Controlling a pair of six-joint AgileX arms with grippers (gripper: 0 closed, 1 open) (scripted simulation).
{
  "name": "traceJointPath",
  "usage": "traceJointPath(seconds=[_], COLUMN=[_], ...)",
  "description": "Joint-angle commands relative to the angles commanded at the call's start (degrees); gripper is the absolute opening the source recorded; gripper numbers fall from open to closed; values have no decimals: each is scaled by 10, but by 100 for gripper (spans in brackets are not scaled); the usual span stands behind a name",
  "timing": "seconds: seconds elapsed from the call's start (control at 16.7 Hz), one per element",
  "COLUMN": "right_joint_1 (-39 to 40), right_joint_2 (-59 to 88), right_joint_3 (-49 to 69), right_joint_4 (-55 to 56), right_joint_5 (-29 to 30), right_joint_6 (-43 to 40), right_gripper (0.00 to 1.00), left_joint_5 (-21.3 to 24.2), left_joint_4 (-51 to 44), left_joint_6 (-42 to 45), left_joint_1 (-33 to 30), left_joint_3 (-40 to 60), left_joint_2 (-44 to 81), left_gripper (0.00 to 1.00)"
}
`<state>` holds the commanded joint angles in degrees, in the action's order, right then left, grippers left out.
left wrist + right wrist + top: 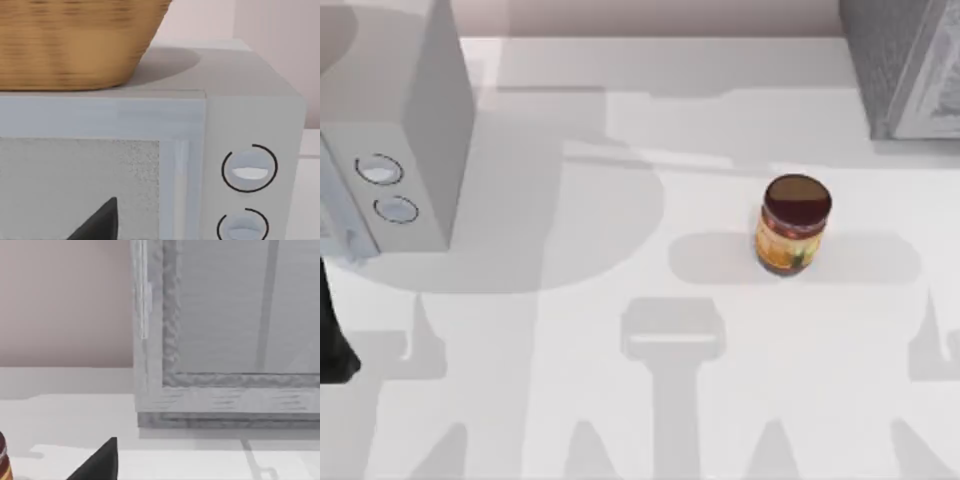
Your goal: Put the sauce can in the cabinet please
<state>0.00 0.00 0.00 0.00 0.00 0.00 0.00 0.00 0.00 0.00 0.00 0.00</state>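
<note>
Red-topped sauce can (793, 224) upright mid-table, apart from right claw (97, 462), speckled cabinet (905, 65) beyond, claw opening unclear

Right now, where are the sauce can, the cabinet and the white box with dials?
sauce can (794, 205), top view, on its dark round top.
cabinet (895, 60), top view, on its speckled side.
white box (250, 110), left wrist view, on its front upper edge.

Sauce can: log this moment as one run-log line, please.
sauce can: upright on table, right of centre, untouched | cabinet: far right corner, can not inside | white two-dial box: far left | basket: on the box
</note>
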Motion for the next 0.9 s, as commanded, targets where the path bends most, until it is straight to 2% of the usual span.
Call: traceJointPath(seconds=[0.18,0.36,0.9], right_joint_1=[0,-3,-18], right_joint_2=[0,31,254], right_joint_3=[0,27,191], right_joint_4=[0,-17,-138], right_joint_5=[0,-30,-201], right_joint_6=[0,-36,-262], right_gripper=[100,100,100], left_joint_5=[0,0,0], left_joint_4=[0,0,0], left_joint_6=[0,0,0], left_joint_1=[0,0,0], left_joint_3=[0,0,0], left_joint_2=[0,0,0], left_gripper=[100,100,100])
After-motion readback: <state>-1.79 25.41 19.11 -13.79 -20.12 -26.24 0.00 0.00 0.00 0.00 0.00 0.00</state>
